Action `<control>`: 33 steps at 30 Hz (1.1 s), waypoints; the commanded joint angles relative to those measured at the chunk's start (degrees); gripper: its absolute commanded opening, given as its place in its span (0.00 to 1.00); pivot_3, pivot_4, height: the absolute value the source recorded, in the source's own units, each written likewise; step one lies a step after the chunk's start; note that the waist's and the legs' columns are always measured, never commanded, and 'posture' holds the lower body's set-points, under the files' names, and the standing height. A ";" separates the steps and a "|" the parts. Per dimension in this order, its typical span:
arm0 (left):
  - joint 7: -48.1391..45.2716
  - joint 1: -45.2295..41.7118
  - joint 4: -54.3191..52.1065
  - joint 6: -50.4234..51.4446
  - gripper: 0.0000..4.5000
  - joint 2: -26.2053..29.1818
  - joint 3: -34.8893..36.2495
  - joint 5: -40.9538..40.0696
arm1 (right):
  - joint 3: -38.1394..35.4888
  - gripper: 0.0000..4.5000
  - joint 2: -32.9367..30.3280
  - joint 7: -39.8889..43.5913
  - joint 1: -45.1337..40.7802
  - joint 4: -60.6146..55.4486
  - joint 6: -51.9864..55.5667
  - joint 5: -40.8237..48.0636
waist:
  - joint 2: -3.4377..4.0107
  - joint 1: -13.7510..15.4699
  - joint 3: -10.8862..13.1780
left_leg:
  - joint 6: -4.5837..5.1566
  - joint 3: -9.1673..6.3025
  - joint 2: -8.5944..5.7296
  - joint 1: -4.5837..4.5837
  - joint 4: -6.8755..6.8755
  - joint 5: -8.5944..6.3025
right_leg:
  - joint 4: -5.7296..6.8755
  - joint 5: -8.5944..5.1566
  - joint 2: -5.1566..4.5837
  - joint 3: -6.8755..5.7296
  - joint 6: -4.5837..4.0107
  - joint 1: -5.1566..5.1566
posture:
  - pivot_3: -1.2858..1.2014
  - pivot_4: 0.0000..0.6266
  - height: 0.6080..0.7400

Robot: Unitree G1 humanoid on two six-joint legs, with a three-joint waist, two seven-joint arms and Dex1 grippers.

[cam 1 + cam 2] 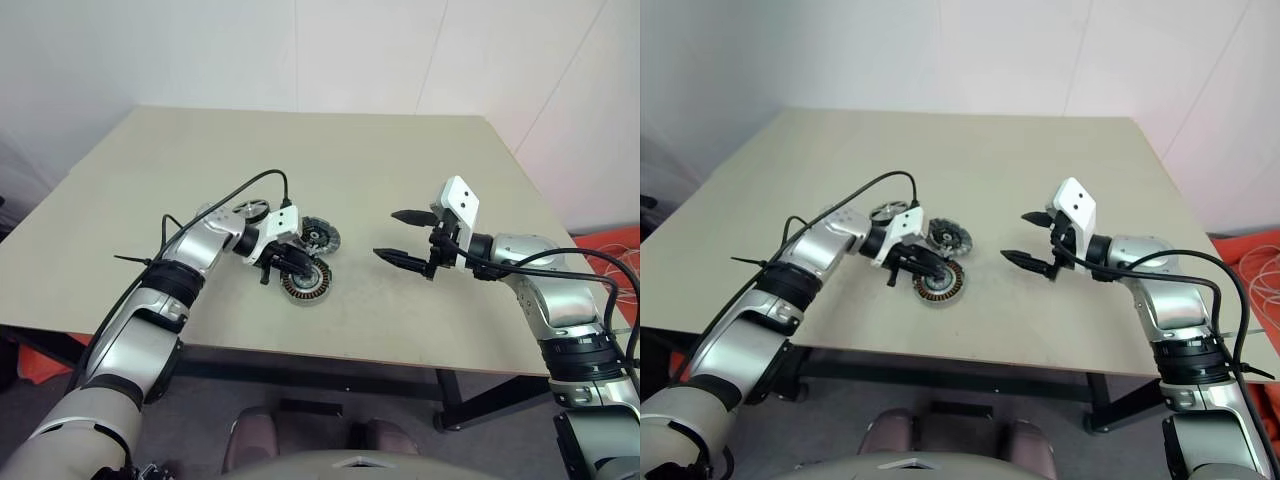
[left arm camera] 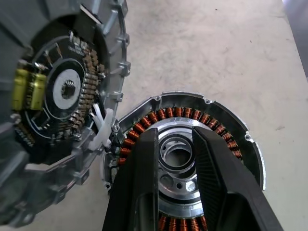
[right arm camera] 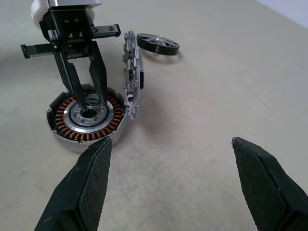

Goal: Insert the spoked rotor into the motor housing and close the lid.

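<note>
The motor housing [image 1: 309, 287], a silver can with copper windings, lies open near the table's front edge. My left gripper [image 1: 288, 263] hangs just over its centre hub, shut on a thin washer ring [image 3: 92, 99]. The lid [image 3: 131, 77], one face carrying a dark circuit board, stands on edge against the housing's far side. Behind them, the spoked rotor [image 3: 158, 44] lies flat on the table, black-rimmed with silvery spokes. My right gripper [image 1: 385, 234] hovers to the right of the housing, open and holding nothing, pointing toward it.
The beige table [image 1: 400, 150] has bare room behind and to the right of the parts. Its front edge [image 1: 330, 355] runs close below the housing. A black cable [image 1: 225, 200] loops over my left forearm.
</note>
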 commanded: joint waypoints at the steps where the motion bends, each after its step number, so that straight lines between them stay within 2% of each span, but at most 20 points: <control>1: -1.55 -1.51 -1.35 0.14 0.15 0.33 0.22 0.02 | -1.11 1.00 -0.07 -0.25 -0.86 -1.84 -0.73 1.08 | 0.00 0.03 0.00 | 0.00 0.00 0.00 0.00 0.00 0.00 | 0.00 0.00 0.00 0.00 0.00 0.00 | 0.52 0.00 1.00; 11: -1.76 -1.07 -1.70 0.92 0.15 0.19 0.63 0.16 | -1.12 1.00 -0.10 -0.41 -0.61 -2.03 -0.56 1.11 | 0.00 0.04 0.00 | 0.00 0.00 0.00 0.00 0.00 0.00 | 0.00 0.00 0.00 0.00 0.00 0.00 | 0.52 0.00 1.00; 13: -1.65 -1.17 -1.42 1.31 0.31 0.27 0.74 0.21 | -1.15 1.00 -0.17 -0.37 -0.60 -2.04 -0.53 1.12 | 0.00 0.05 0.00 | 0.00 0.00 0.00 0.00 0.00 0.00 | 0.00 0.00 0.00 0.00 0.00 0.00 | 0.52 0.00 1.00; 19: -1.20 -1.09 -3.01 3.86 0.71 -0.01 2.06 -1.28 | -1.27 1.00 -0.37 -0.38 -0.47 -1.93 -0.56 1.01 | 0.00 0.05 0.00 | 0.00 0.00 0.00 0.00 0.00 0.00 | 0.00 0.00 0.00 0.00 0.00 0.00 | 0.52 0.00 1.00; 23: -2.29 -0.42 -7.18 7.21 1.00 1.24 1.87 -2.30 | -1.10 1.00 -0.22 -0.47 -0.63 -1.88 -0.51 0.96 | 0.00 0.06 0.00 | 0.00 0.00 0.00 -0.01 0.00 0.00 | 0.00 0.00 -0.01 0.00 -0.01 0.00 | 0.52 0.00 1.00; 28: -3.32 1.56 -18.15 15.98 1.00 5.43 3.33 -5.81 | -0.73 1.00 -0.07 -0.46 -0.53 -2.13 -0.35 0.92 | 0.01 -0.25 0.01 | 0.00 0.01 0.01 0.00 -0.03 0.00 | 0.02 0.00 0.00 0.00 -0.01 -0.04 | 0.52 0.00 1.00; 33: -0.10 5.13 -26.94 22.04 1.00 9.53 6.29 -8.39 | 1.47 1.00 -0.56 -0.19 -0.72 -3.05 1.92 -0.01 | 0.03 -0.37 0.01 | 0.00 0.02 0.00 0.02 -0.03 0.00 | 0.01 0.00 0.00 0.01 -0.01 -0.03 | 0.52 0.00 1.00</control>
